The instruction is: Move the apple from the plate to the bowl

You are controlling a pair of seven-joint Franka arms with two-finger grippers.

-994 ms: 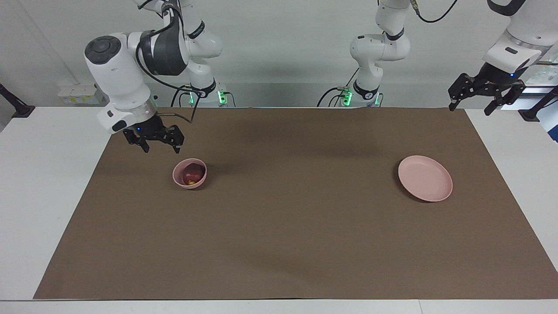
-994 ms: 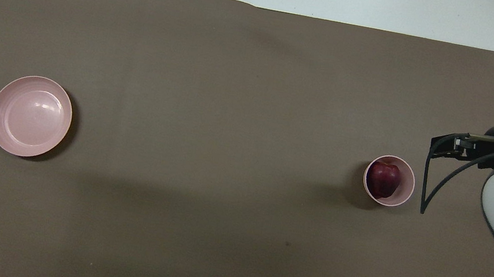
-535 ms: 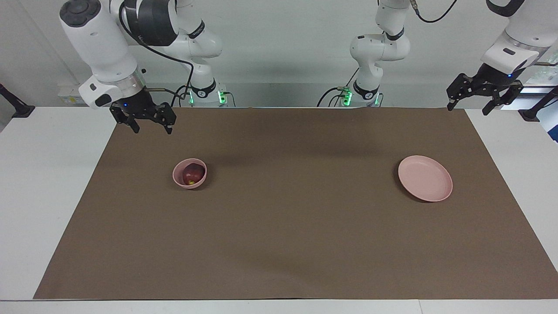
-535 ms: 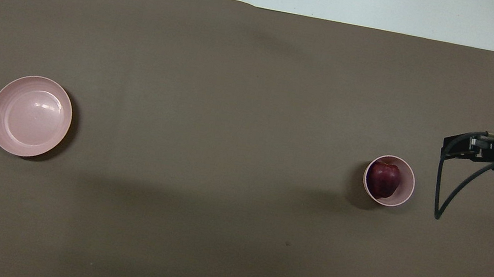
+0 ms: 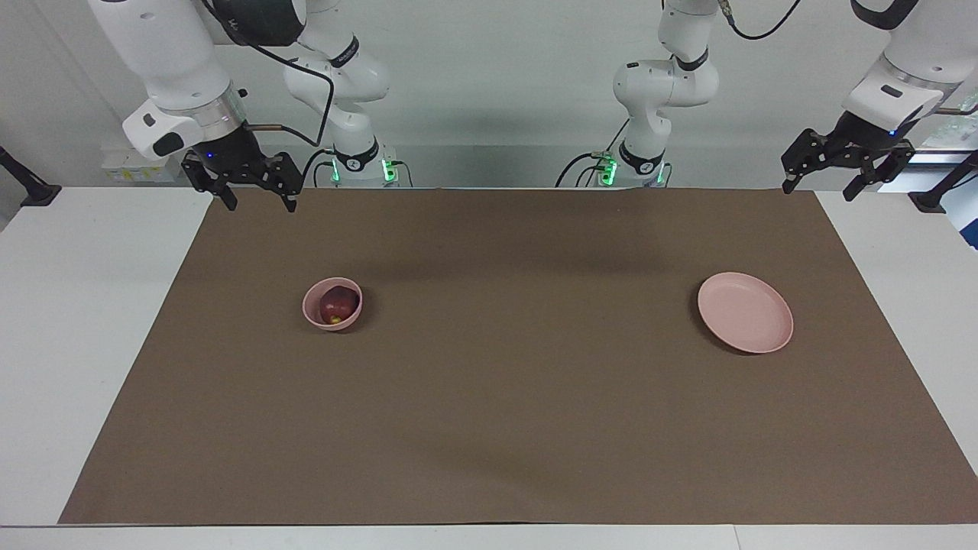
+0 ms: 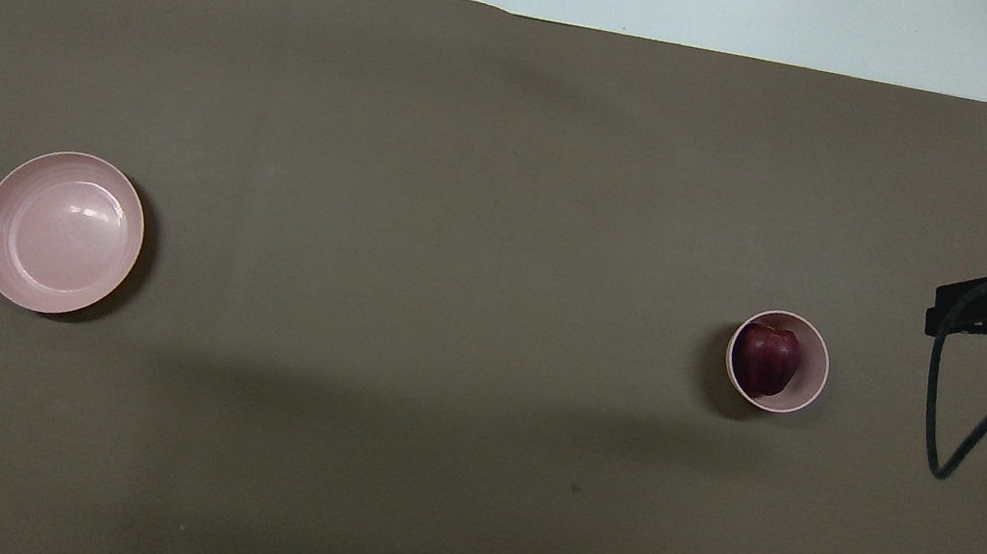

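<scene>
The dark red apple lies inside the small deep pink bowl, toward the right arm's end of the brown mat. The flat pink plate sits bare toward the left arm's end. My right gripper hangs open and holds nothing, high over the right arm's end of the mat, well away from the bowl. My left gripper waits open in the air over the mat at its own end, holding nothing.
A brown mat covers most of the white table. The right arm's black cable loops down beside the bowl in the overhead view. The two arm bases stand at the table's edge.
My right gripper has risen almost straight up. Apple, bowl and plate have not moved. The left gripper has barely shifted.
</scene>
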